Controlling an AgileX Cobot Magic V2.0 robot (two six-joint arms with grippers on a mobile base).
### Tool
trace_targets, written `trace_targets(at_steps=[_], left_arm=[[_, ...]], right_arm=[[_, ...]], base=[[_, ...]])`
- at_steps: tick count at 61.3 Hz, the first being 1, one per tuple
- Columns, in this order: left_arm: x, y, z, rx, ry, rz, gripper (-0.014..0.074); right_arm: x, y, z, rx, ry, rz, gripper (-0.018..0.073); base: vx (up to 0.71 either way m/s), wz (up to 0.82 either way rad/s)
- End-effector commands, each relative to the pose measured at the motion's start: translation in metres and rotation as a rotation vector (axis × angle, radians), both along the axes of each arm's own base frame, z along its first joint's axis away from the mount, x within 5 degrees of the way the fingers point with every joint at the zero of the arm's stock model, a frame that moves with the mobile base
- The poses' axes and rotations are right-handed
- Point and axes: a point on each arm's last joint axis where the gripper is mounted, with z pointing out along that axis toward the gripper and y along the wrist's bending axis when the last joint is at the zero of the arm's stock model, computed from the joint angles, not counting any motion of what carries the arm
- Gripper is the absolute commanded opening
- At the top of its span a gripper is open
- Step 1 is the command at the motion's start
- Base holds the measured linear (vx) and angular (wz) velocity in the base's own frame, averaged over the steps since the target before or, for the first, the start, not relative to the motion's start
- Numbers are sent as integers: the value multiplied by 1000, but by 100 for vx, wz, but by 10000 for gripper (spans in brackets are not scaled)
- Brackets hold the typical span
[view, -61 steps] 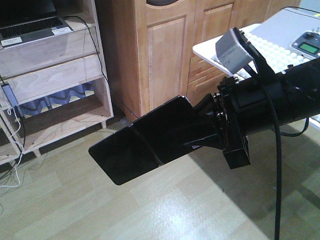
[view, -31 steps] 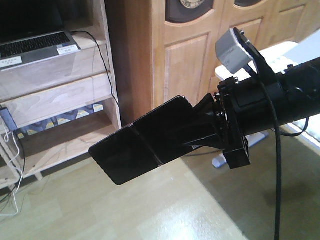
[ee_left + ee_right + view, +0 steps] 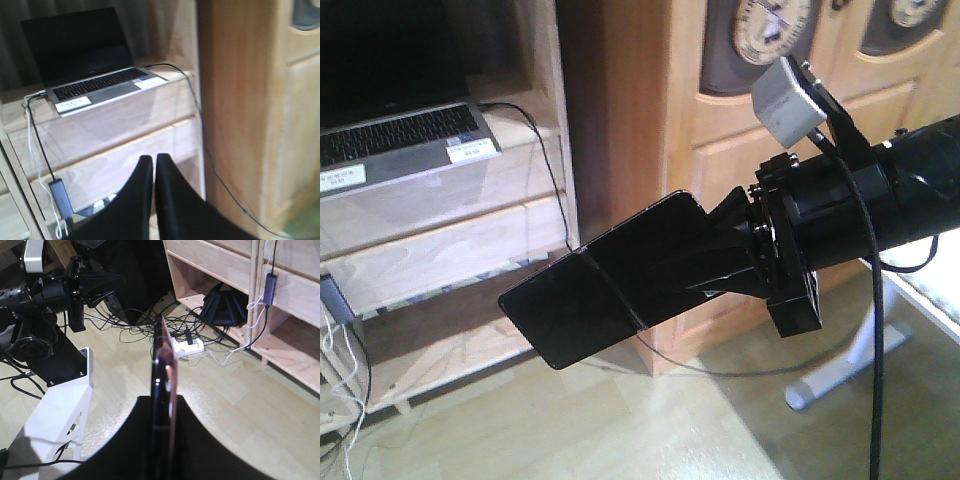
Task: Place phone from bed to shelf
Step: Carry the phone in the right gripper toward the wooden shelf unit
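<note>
- My right pincer (image 3: 161, 401) is clamped on the phone (image 3: 605, 290). The jaws are closed onto its two flat faces at one end, and the rest sticks out free.
- The phone hangs in the air in front of the shelf (image 3: 450, 250), touching none of its boards. In the front view it sits by the shelf's lower right corner.
- In my right wrist view the phone stands edge-on, its pinkish rim showing, with the shelf off to the right.
- My left pincer (image 3: 154, 167) has its jaws drawn together with only a sliver between them, holding nothing. It points at the shelf.
- A grey laptop (image 3: 100, 85) lies open on the shelf's upper board.
</note>
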Motion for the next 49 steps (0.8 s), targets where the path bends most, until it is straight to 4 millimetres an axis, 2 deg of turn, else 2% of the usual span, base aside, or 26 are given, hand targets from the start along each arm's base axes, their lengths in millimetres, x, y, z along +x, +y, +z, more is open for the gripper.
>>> trace_targets(at_steps=[1, 21, 49], left_arm=[[-1, 0, 15, -18, -99, -1, 1], [-1, 0, 15, -18, -99, -1, 1], [-1, 0, 15, -18, -99, -1, 1]], right_arm=[[-13, 1, 21, 90, -8, 48, -3], [-13, 1, 21, 90, -8, 48, -3], [-13, 1, 21, 90, -8, 48, -3]], base=[[36, 18], [32, 28], [26, 48]])
